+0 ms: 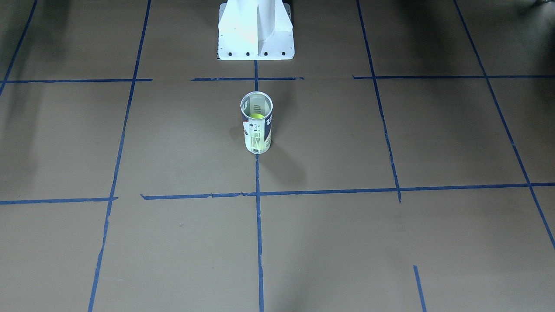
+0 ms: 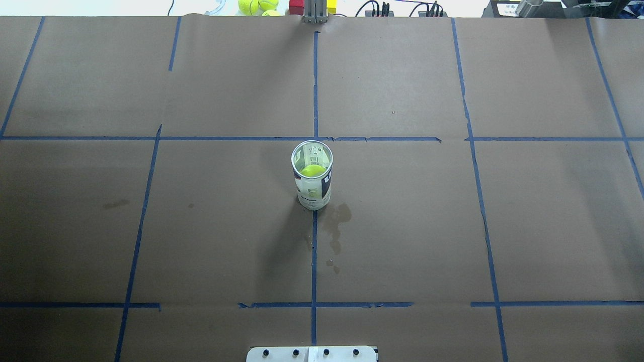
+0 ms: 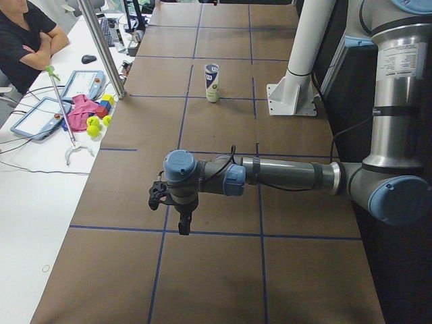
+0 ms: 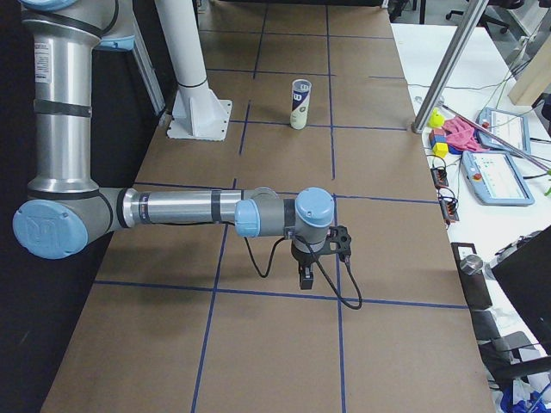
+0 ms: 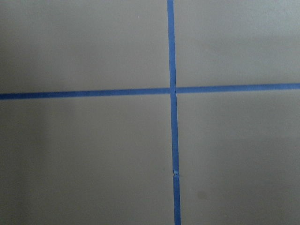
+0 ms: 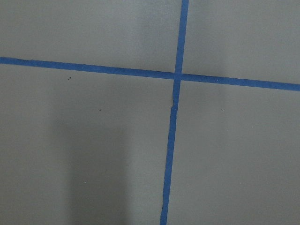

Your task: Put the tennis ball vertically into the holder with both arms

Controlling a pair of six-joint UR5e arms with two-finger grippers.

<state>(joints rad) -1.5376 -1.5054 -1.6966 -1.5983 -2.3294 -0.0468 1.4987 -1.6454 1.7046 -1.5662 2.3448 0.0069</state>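
One tennis ball [image 2: 313,171] sits inside the holder [image 2: 312,195], and from above we see a rounded patch of its neon yellow-green fuzz through the open silver rim. We see the holder standing upright near the middle of the brown-covered table [image 2: 402,226], on the line of blue tape [image 2: 315,90] that runs down the centre, in front of the white pedestal [image 1: 256,30]. Its clear wall carries a white and navy label with a printed panel of small text on the operators' side. A dark stain [image 2: 336,223] marks the paper just beside its base. Both arms are well apart from the holder. We find the left gripper [image 3: 183,226] only in the side view from the robot's left, hanging fingers-down above the table, and we cannot tell whether it is spread or closed. We find the right gripper [image 4: 306,277] only in the opposite side view, also pointing down, and we cannot tell its state either. Both wrist cameras show only brown paper and crossed tape.
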